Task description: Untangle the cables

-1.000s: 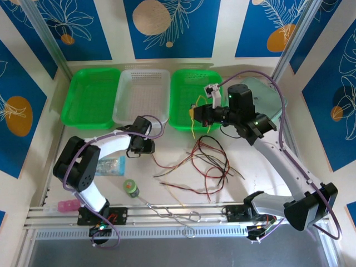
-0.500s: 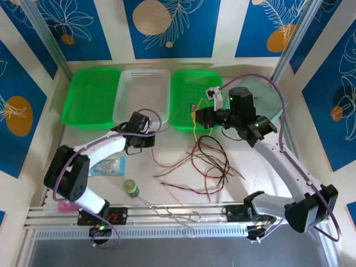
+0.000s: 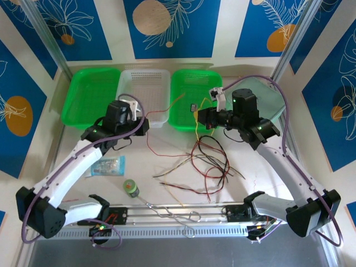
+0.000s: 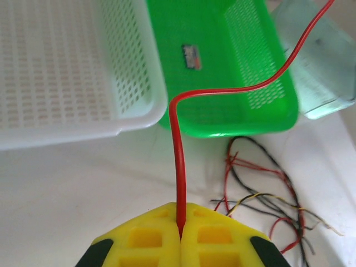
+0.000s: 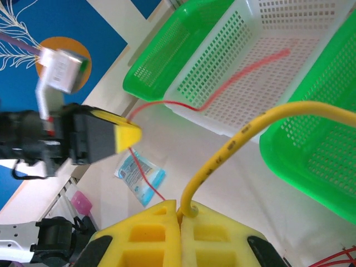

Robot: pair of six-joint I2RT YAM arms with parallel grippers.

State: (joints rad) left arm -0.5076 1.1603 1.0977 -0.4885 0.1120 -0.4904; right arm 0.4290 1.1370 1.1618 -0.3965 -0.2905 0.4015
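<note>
Above the worktop [image 3: 139, 161]: left jaws pinch red cable [image 4: 179, 167], right jaws pinch yellow cable [image 5: 245, 130]; loose tangle [image 3: 210, 158] lies nearer the right arm.

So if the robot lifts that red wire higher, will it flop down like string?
Probably not quite. The red wire stands straight up out of the shut left gripper and has a sharp bend in mid-air, so it seems a bit springy. It looks very thin, so it is likely light and easy to bend.
</note>
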